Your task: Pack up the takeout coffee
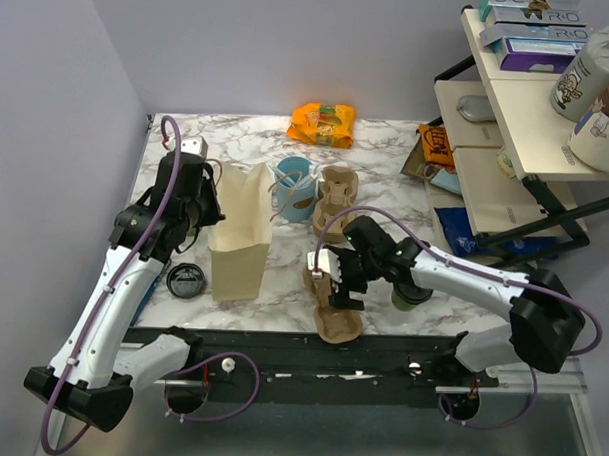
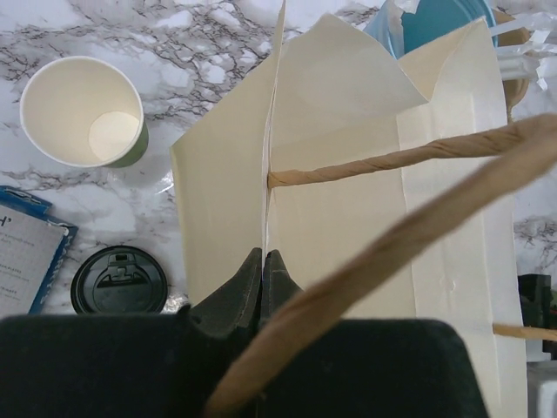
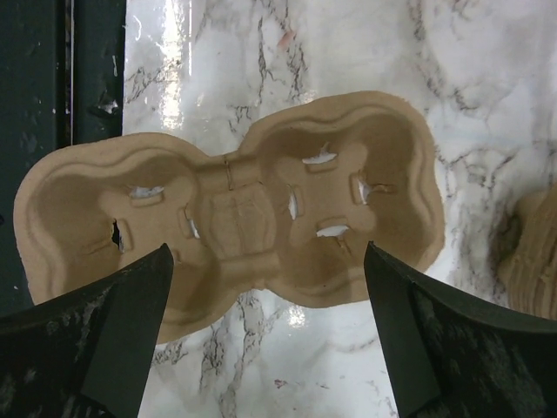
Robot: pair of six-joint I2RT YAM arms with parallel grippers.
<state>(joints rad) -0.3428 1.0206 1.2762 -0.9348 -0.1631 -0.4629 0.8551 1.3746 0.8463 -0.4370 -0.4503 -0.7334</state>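
Observation:
The takeout coffee cup (image 2: 83, 111), green outside and cream inside, stands open on the marble in the left wrist view. Its black lid (image 2: 117, 279) lies apart from it and also shows in the top view (image 1: 186, 281). I cannot place the cup in the top view. My left gripper (image 2: 264, 257) is shut on the top edge of the upright tan paper bag (image 2: 348, 209), at the bag's left side in the top view (image 1: 210, 207). My right gripper (image 3: 267, 248) is open and empty, just above a brown pulp cup carrier (image 3: 235, 209).
A second carrier (image 1: 338, 189) and a light-blue cup (image 1: 294, 188) stand behind the bag (image 1: 239, 236). A greenish cup (image 1: 410, 297) is half hidden under my right arm. An orange snack bag (image 1: 323, 122) lies at the back. A shelf cart (image 1: 509, 115) stands at the right.

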